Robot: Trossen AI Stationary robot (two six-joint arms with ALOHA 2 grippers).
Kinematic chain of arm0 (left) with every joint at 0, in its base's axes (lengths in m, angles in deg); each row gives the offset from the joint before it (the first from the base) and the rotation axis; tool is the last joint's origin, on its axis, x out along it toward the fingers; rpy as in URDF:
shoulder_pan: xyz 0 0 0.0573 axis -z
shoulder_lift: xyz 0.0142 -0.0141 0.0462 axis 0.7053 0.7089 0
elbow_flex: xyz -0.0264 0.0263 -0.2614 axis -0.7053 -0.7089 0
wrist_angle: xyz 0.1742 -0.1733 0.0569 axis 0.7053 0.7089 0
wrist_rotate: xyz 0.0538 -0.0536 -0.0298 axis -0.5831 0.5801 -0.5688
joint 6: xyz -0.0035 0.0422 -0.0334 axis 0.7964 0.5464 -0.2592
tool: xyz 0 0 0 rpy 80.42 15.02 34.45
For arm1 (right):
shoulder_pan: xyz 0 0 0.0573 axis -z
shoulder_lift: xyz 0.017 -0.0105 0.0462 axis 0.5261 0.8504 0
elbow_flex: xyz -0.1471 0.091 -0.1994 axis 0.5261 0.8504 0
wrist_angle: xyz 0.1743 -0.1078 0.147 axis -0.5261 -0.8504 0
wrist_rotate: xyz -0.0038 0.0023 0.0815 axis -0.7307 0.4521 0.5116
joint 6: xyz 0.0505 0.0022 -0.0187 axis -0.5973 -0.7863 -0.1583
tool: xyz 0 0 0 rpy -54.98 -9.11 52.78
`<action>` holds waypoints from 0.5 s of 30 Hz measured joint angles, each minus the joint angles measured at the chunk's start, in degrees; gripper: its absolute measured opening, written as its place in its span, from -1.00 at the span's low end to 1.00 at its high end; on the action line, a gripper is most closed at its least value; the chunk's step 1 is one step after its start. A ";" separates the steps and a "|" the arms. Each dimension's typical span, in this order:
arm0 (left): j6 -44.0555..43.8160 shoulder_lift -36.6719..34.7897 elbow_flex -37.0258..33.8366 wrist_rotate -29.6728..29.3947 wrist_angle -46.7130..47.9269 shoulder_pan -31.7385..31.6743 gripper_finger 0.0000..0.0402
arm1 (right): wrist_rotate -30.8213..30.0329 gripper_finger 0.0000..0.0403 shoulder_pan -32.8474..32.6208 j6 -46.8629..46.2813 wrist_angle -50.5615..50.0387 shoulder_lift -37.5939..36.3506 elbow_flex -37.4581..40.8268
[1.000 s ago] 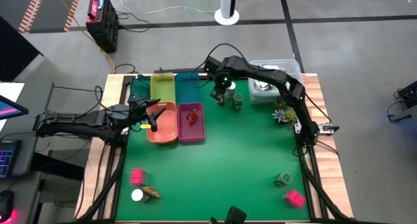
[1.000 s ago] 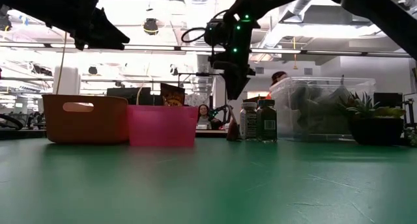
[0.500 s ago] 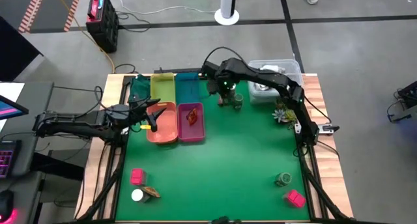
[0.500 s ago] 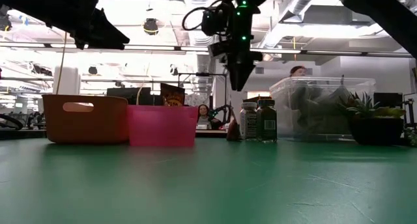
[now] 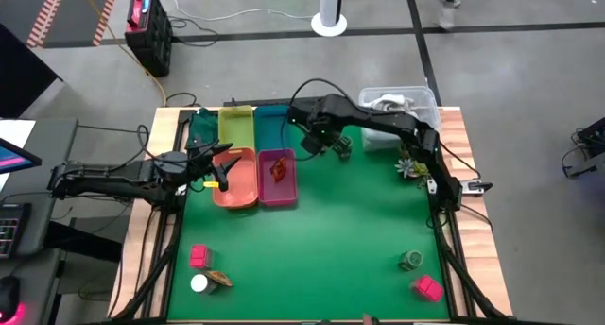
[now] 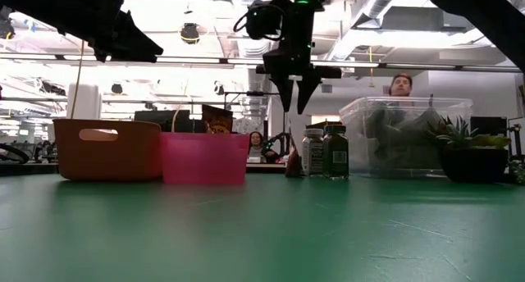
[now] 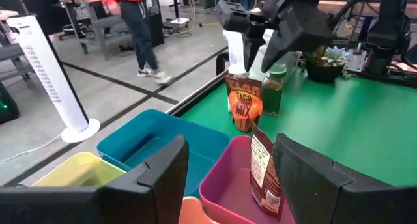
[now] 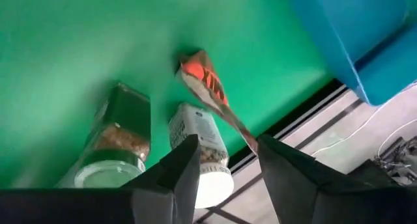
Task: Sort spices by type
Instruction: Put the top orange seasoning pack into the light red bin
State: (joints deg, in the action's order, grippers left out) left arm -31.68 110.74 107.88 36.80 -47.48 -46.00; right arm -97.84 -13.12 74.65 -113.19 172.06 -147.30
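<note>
My right gripper [image 6: 294, 89] is open and empty, fingers pointing down, above the far middle of the green mat [image 5: 331, 221]. Just beyond it stand a white-capped jar [image 8: 203, 152], a dark green jar [image 8: 117, 146] and a reddish-brown packet [image 8: 208, 97], which stands on its lower edge against the white-capped jar [image 7: 236, 55]. A second packet [image 5: 280, 167] lies in the pink tray [image 5: 277, 195]. My left gripper [image 7: 228, 185] is open and empty above the orange tray [image 5: 241, 188]. A pink block [image 5: 199, 257], a white-capped jar [image 5: 199, 283] and a packet [image 5: 220, 280] lie near left. A green jar [image 5: 410, 260] and a pink block [image 5: 428, 288] lie near right.
Dark green [image 5: 201, 127], yellow [image 5: 236, 127] and teal [image 5: 274, 127] trays stand at the far edge behind the orange and pink ones. A clear tub [image 5: 397, 103] and a small spiky plant [image 5: 411, 164] are at far right. People move in the room behind.
My right gripper has risen a little beside the jars and packet, turning about its wrist. The jars and packet have stayed in place.
</note>
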 joint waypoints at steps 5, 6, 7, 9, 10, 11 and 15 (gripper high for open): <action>-0.01 -0.02 0.00 0.00 -0.02 0.00 0.06 | -0.06 -0.15 0.90 1.17 2.28 0.00 2.21; -0.02 -0.01 0.00 0.00 -0.02 0.00 0.06 | -0.07 -0.16 1.03 1.91 3.40 0.00 3.12; -0.01 0.00 0.00 0.00 -0.02 0.00 0.06 | -0.08 -0.18 1.04 2.82 4.29 0.04 3.92; -0.04 -0.01 0.00 0.00 -0.01 0.00 0.06 | -0.11 -0.21 0.93 4.21 6.17 0.17 4.97; -0.08 -0.02 0.00 0.00 0.00 0.00 0.06 | -0.15 -0.23 0.81 4.80 7.41 0.17 5.51; -0.08 -0.02 0.00 0.00 0.00 0.00 0.06 | -0.15 -0.24 0.65 5.68 8.75 0.11 6.08; -0.05 -0.02 0.00 0.00 0.01 0.00 0.06 | -0.44 -0.31 0.34 7.25 9.66 0.09 6.82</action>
State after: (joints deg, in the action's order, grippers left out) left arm -31.73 110.72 107.88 36.80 -47.47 -46.00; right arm -98.28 -12.78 81.90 -103.53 172.15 -140.48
